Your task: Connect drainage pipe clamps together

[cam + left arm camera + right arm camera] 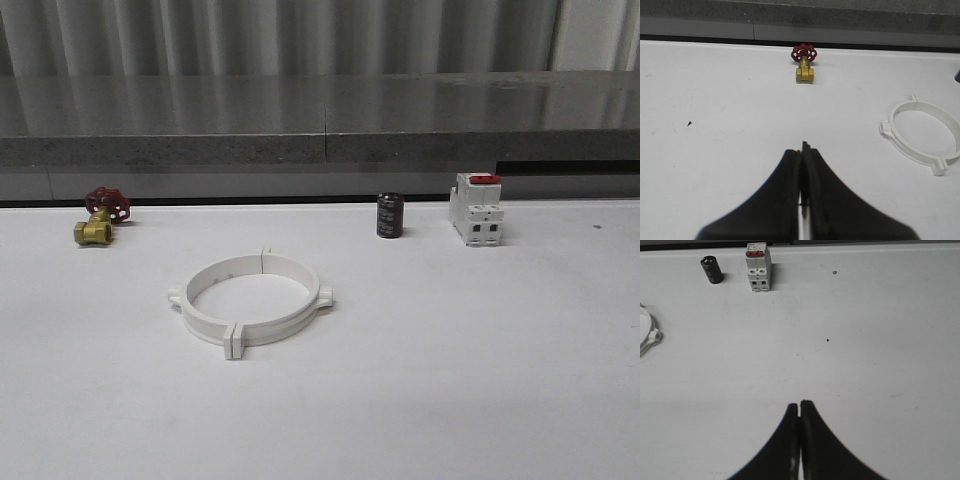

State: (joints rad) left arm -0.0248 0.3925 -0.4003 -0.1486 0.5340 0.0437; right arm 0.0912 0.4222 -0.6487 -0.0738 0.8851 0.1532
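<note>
The two white drainage pipe clamps (250, 297) lie flat on the white table, joined into one wide ring with end tabs meeting at front and back and small lugs at the sides. The ring (927, 135) lies well off to one side of my left gripper (803, 149), which is shut with nothing between its black fingers. An edge of the ring (647, 335) shows in the right wrist view, far from my right gripper (800, 405), also shut and empty over bare table.
A brass valve with a red handwheel (100, 217) sits at the back left. A small black cylinder (390, 216) and a white breaker with a red top (476, 209) stand at the back right. A grey ledge (320, 140) runs behind the table.
</note>
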